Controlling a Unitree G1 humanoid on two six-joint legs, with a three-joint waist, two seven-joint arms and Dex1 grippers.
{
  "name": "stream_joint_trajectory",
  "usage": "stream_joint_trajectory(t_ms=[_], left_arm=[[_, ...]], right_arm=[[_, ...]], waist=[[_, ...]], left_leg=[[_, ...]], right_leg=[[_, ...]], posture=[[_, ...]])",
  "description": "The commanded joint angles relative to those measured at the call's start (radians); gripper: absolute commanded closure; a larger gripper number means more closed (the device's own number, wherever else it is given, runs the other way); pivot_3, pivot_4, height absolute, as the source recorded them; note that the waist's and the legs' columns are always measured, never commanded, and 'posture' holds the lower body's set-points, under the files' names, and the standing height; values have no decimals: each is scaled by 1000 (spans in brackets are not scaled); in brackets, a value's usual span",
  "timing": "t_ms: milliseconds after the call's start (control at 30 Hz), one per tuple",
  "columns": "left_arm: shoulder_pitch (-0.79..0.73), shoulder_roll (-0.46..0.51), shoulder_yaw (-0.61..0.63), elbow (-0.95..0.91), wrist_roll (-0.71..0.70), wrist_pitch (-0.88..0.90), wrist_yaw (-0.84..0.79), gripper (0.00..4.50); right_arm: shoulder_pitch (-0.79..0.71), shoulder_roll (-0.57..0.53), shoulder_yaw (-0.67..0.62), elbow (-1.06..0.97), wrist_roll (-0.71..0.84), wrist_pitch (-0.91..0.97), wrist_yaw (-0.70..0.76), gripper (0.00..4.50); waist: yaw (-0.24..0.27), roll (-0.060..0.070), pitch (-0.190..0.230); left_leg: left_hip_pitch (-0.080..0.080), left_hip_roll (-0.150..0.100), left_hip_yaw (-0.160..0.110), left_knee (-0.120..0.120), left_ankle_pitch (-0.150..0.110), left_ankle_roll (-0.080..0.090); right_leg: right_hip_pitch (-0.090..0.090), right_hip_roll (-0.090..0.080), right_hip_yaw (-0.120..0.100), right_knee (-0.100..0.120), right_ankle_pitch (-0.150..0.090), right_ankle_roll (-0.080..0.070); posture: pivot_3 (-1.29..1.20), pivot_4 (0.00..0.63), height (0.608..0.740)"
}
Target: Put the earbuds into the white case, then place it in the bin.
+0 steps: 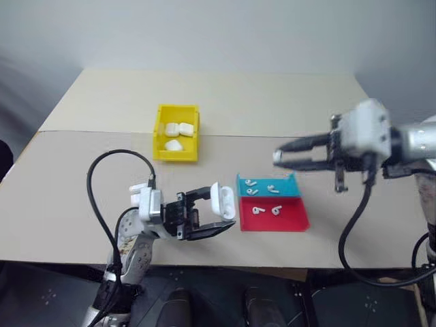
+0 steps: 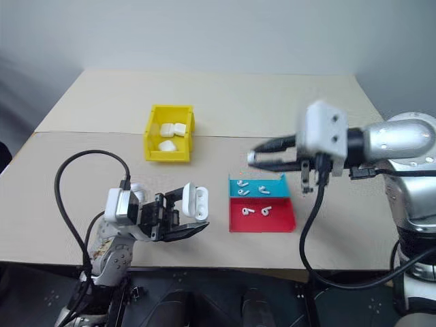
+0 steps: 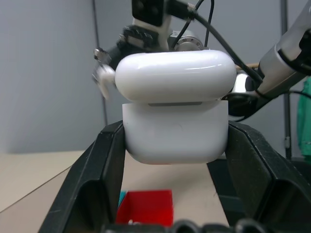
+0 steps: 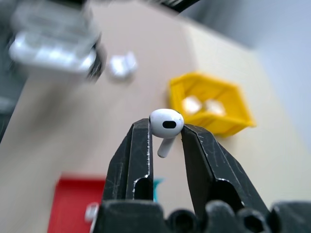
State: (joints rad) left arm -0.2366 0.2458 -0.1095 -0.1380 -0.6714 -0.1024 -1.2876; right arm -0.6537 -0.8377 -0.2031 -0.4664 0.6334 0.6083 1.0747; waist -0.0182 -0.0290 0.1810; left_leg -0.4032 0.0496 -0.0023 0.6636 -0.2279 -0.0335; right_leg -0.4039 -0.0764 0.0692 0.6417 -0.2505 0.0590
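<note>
Right gripper (image 4: 165,141) raised, pointing level, black fingers pinched on one glossy white earbud (image 4: 166,124), stem hanging. Left gripper (image 1: 208,216) low, tilted upward, clamped on smooth rounded white case (image 3: 175,121), lid flipped open. Yellow plastic bin (image 1: 161,133) beyond the left gripper, holding identical cases.

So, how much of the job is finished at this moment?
Three cases already lie in the bin. In hand: the left gripper holds an open white case, the right gripper pinches one earbud. Left: seating it, its partner, binning the case.
</note>
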Motion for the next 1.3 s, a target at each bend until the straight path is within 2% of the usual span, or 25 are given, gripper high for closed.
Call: stream_joint_trajectory(t_ms=[33,200,300,467,800,1300], left_arm=[[-55,-45,-22,27,-3,-4,-5,1727],[-99,-88,-22,63,0,-14,-8,1727],[-113,-108,-21,81,15,-26,1,1727],[-122,-122,-12,89,14,-35,1,1727],[-105,-103,-12,63,15,-23,15,1727],[-105,-103,-17,64,4,-24,-1,1727]], right_arm=[[33,76,-101,-133,196,106,-197,3559],[130,138,-104,-245,315,82,-273,3559],[181,155,-77,-274,311,33,-260,3559],[230,208,-9,-266,251,-73,-223,3559],[257,211,72,-200,119,-210,-166,3559],[271,210,132,-151,27,-281,-139,3559]], waist=[[3,0,0],[5,0,0],[4,0,0],[1,0,0],[3,0,0],[3,0,0]], left_leg=[[0,0,0,0,0,0],[-2,0,0,0,0,0],[-2,-1,-1,0,0,0],[-1,0,-1,0,0,0],[-1,-1,-1,0,0,0],[-1,-1,-1,0,0,0]], right_leg=[[0,0,0,0,0,0],[0,0,0,-1,0,1],[0,0,0,-1,0,1],[0,0,0,-1,0,1],[0,0,0,-2,0,1],[0,0,0,-1,0,1]], posture=[[0,150,740],[0,150,740],[0,150,740],[0,150,740],[0,150,740],[0,150,740]])
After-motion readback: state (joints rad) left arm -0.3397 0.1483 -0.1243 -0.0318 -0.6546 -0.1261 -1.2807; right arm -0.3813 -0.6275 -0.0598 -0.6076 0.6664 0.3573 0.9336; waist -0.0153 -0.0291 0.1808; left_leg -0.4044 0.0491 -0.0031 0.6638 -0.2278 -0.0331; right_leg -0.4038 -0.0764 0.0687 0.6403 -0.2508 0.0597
